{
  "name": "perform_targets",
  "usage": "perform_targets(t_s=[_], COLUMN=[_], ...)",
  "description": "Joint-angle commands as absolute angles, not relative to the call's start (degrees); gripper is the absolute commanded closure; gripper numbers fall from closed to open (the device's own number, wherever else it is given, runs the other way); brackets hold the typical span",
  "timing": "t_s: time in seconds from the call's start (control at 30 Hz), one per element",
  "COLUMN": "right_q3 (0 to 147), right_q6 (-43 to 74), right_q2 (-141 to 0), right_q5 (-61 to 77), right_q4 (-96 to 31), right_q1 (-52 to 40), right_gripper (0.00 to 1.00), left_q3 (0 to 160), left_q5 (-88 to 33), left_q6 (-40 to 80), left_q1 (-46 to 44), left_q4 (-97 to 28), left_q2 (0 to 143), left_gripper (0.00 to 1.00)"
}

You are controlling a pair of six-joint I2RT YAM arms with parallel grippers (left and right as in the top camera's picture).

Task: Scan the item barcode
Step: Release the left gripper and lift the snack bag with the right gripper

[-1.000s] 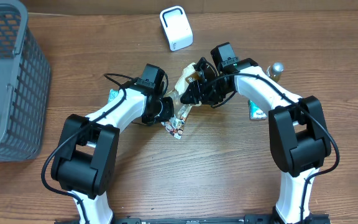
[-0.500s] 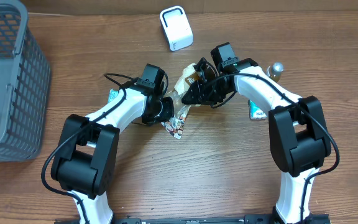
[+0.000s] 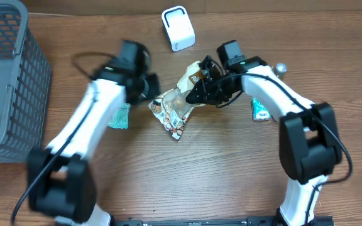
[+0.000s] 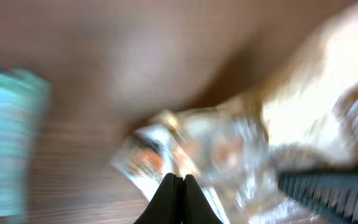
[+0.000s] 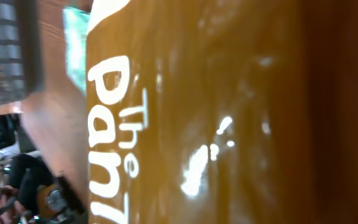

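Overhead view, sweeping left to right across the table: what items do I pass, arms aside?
Grey basket → teal packet → snack bag → second teal packet. White scanner omitted: it lines up with the snack bag.

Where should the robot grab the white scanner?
Probably across the two long sides of the scanner, coming straight down from above. It is a small rounded block, turned a little, and nothing else touches it, so both sides are free.

Basket (image 3: 17,75) blocks the left edge, scanner (image 3: 178,28) the far middle; near table (image 3: 187,182) open.
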State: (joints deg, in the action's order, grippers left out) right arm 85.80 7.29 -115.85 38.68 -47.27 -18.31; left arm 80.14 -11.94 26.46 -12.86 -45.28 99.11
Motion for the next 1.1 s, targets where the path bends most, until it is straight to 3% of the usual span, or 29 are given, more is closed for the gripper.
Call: perform_targets(t_s=[0.0, 0.23, 0.53, 0.6, 0.63, 0.67, 0.7, 0.73, 0.9, 1.07], right_q3=[86.8, 86.8, 86.8, 86.8, 86.8, 86.8, 86.8, 86.8, 86.8, 86.8], right_q6=[2.6, -6.4, -21.0, -22.0, -22.6, -22.6, -22.6, -22.6, -22.5, -5.9], right_q2=[-107.4, -104.2, -103.5, -103.0, -102.3, -102.0, -101.2, -100.9, -100.7, -100.7], right_q5=[47.9, 69.0, 71.5, 71.5, 71.5, 71.2, 71.1, 71.0, 69.9, 56.9], right_q4=[-50.0, -57.9, -73.3, -74.7, -75.3, -75.4, -75.3, -75.3, -74.6, -60.6], right_q1=[-14.0, -7.5, -6.3, -6.3, -6.3, -6.3, -6.3, -6.3, -6.4, -7.1], right_gripper=[0.88, 0.89, 0.91, 0.92, 0.92, 0.92, 0.92, 0.92, 0.96, 0.96], left_q3=[82.9, 82.7, 82.5, 82.5, 82.5, 82.5, 82.5, 82.5, 82.5, 82.5], left_q5=[-5.6, -1.2, -0.8, -0.4, 0.4, 0.9, 2.3, 2.8, 2.8, 2.8], left_q6=[25.3, 25.0, 21.8, 21.8, 21.8, 21.8, 21.8, 21.8, 21.8, 21.8], left_q1=[-7.5, 0.1, 5.4, 5.7, 5.9, 5.9, 5.9, 5.9, 5.9, 5.9], left_q4=[-47.2, -51.8, -53.1, -53.1, -53.0, -52.9, -52.8, -53.0, -53.5, -53.5], left_q2=[91.6, 90.3, 92.6, 92.9, 93.2, 93.3, 93.6, 93.8, 94.1, 94.1], left_gripper=[0.87, 0.78, 0.65, 0.55, 0.38, 0.30, 0.11, 0.01, 0.01, 0.01])
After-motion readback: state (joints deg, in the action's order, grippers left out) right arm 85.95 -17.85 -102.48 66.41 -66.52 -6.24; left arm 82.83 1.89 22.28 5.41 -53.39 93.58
